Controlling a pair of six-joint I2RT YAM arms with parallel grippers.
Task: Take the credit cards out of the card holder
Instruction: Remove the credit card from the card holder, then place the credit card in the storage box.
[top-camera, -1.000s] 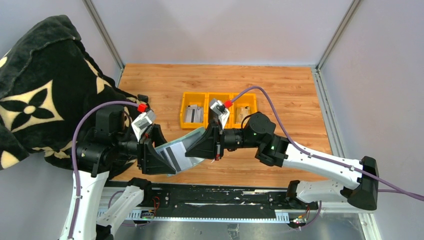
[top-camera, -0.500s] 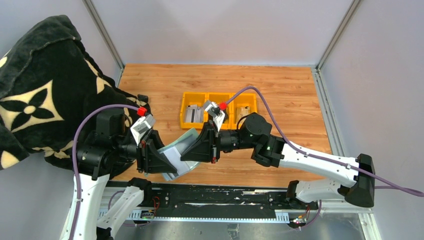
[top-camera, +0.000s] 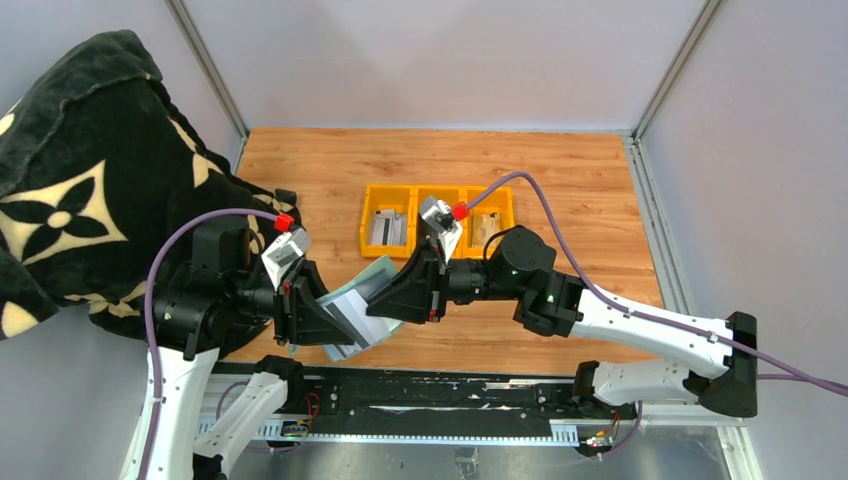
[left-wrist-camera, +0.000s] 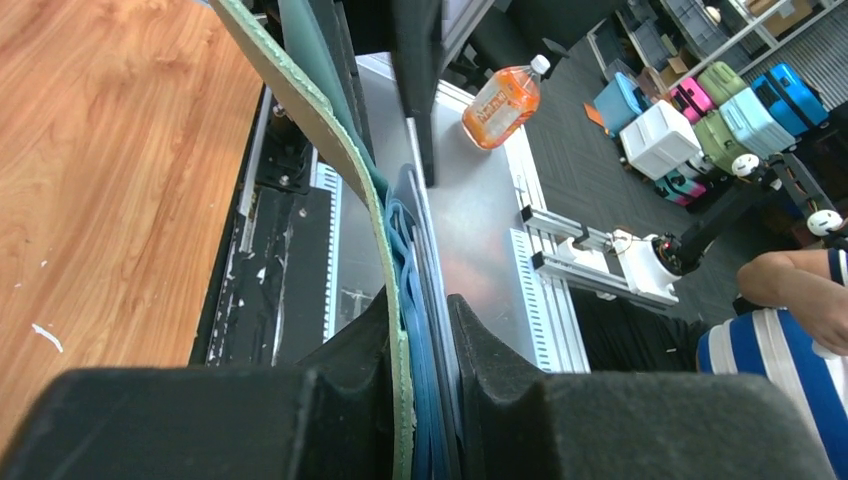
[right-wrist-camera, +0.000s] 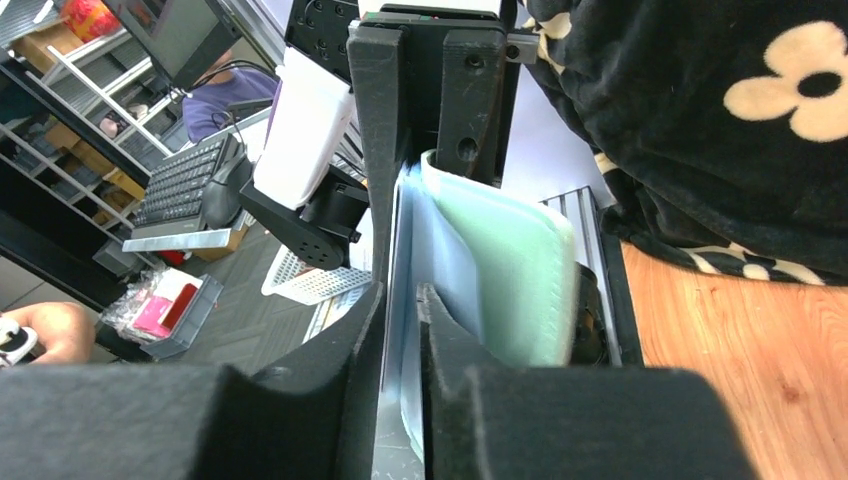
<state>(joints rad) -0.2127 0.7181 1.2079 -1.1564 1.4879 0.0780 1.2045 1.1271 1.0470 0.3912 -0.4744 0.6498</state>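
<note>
The sage-green card holder (top-camera: 372, 280) hangs open in the air between my two grippers, near the table's front edge. My left gripper (top-camera: 305, 318) is shut on its lower end; in the left wrist view (left-wrist-camera: 420, 310) the green edge (left-wrist-camera: 345, 160) and blue inner layers are pinched between the fingers. My right gripper (top-camera: 405, 292) is shut on a thin grey-silver credit card (top-camera: 348, 322) at the holder's pocket. In the right wrist view (right-wrist-camera: 400, 300) the card's edge (right-wrist-camera: 385, 430) and a pale blue layer lie between the fingers, with the green flap (right-wrist-camera: 510, 270) beside them.
A yellow three-compartment tray (top-camera: 437, 190) stands behind the grippers, with a grey card (top-camera: 385, 230) in its left compartment and a tan card (top-camera: 488, 225) in its right. A black flower-patterned blanket (top-camera: 80, 180) lies at the left. Both arms crowd the table's front edge.
My right gripper moved left toward the left gripper, then a little back right. The holder has bent more, and less of the striped card shows between the grippers.
</note>
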